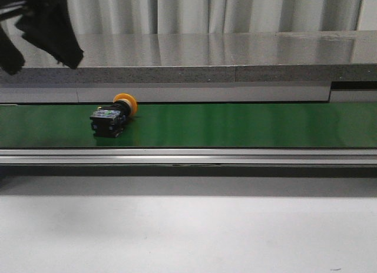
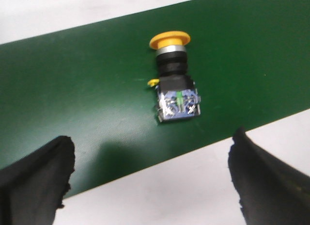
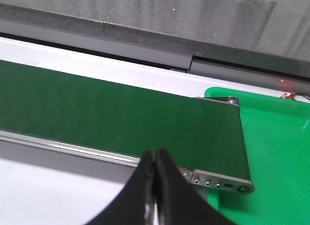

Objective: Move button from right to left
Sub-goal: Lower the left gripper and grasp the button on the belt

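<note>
The button (image 1: 115,115) lies on its side on the green conveyor belt (image 1: 247,126), toward the left, with its yellow-orange cap facing the far side. In the left wrist view the button (image 2: 174,84) shows its black body and green marks. My left gripper (image 1: 44,62) hangs open, up and to the left of the button. Its two black fingers (image 2: 38,181) spread wide on the near side of the button, touching nothing. My right gripper (image 3: 155,159) is shut with nothing in it, above the belt's near rail close to the belt's right end. It does not show in the front view.
A bright green tray (image 3: 276,147) sits past the right end of the belt (image 3: 97,113). A grey stone-like ledge (image 1: 235,55) runs behind the belt. A metal rail (image 1: 188,157) edges the belt's near side, with the white tabletop (image 1: 188,232) in front.
</note>
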Available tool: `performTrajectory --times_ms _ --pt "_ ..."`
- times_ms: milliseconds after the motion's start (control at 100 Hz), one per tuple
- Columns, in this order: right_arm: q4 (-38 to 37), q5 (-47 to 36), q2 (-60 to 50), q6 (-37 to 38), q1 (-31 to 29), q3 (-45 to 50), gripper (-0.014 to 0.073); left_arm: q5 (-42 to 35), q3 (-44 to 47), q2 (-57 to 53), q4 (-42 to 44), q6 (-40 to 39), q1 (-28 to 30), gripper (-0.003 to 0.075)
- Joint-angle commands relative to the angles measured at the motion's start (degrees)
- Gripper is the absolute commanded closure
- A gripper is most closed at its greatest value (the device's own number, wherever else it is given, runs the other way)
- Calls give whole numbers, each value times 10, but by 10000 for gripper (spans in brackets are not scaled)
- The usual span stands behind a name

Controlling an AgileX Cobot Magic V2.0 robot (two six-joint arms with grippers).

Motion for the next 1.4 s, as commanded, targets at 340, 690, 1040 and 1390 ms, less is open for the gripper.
performTrajectory --times_ms 340,690,1040,1390 --pt "1 -41 4 -4 0 -14 662 -36 -81 108 12 -1 -9 108" --pt "1 -41 4 -4 0 -14 662 -29 -81 147 46 -1 -9 120" --pt "1 -41 4 -4 0 -14 662 -11 -81 144 59 -3 -6 598" --pt "1 -41 4 -4 0 -14 662 15 -82 56 79 -8 30 635"
